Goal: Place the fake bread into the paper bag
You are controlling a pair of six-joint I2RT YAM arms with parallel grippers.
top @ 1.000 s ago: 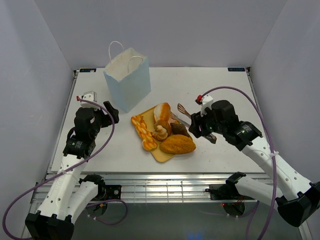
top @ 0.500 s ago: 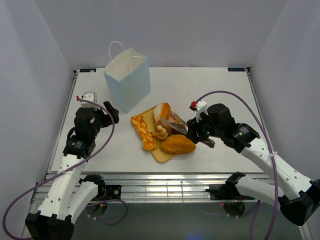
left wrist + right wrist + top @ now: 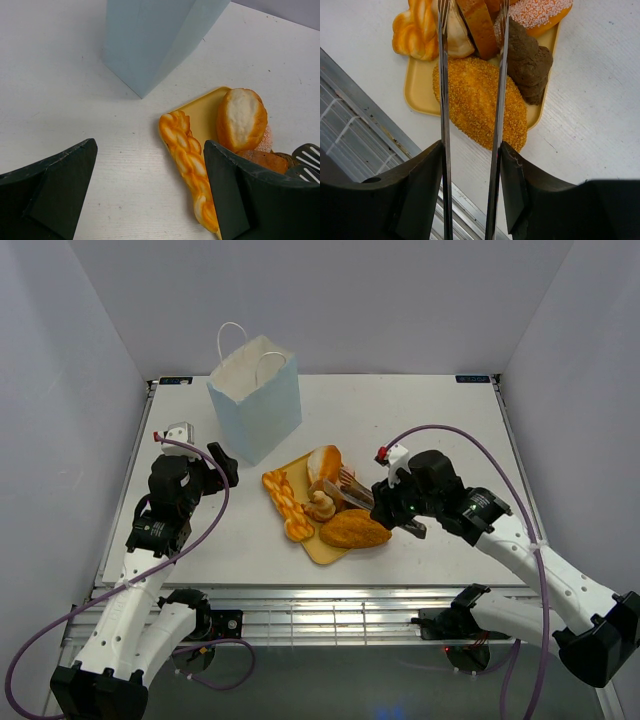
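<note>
The fake bread lies heaped on a yellow tray: a golden oval loaf, a white-orange loaf, an orange braid, a dark brown roll and a pinkish piece. My right gripper is shut on long metal tongs. The tong arms reach over the golden loaf, with a tan piece between their tips. The pale blue paper bag stands upright behind the tray. My left gripper is open and holds nothing, left of the braid.
The table's near edge and a metal rail run just below the tray. Grey walls close in the table on three sides.
My right arm has lowered the tongs a little over the bread pile, and the tong arms have come closer together. The left arm has not moved.
</note>
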